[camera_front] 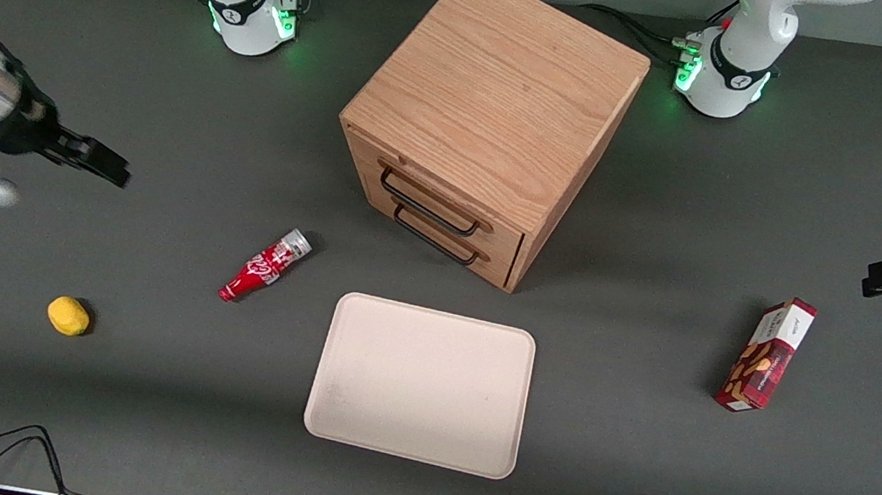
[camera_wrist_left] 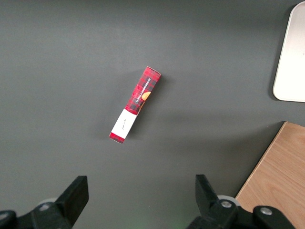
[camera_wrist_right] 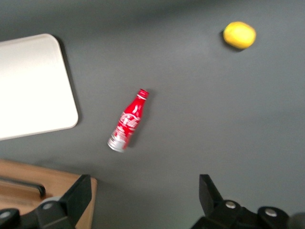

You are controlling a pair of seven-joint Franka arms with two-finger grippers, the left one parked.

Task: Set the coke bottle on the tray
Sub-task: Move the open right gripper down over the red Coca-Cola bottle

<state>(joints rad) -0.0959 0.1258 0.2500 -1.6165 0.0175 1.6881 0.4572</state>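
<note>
The coke bottle (camera_front: 265,266) lies on its side on the dark table, red cap toward the front camera and silver base toward the cabinet. It also shows in the right wrist view (camera_wrist_right: 127,121). The pale cream tray (camera_front: 419,383) lies flat beside it, slightly nearer the front camera, with nothing on it. Its corner shows in the right wrist view (camera_wrist_right: 33,86). My right gripper (camera_front: 110,169) hangs above the table toward the working arm's end, well apart from the bottle. It is open and empty (camera_wrist_right: 144,182).
A wooden two-drawer cabinet (camera_front: 490,105) stands farther from the front camera than the tray. A small yellow fruit (camera_front: 68,315) lies toward the working arm's end. A red snack box (camera_front: 766,356) lies toward the parked arm's end. Cables run along the table's front edge.
</note>
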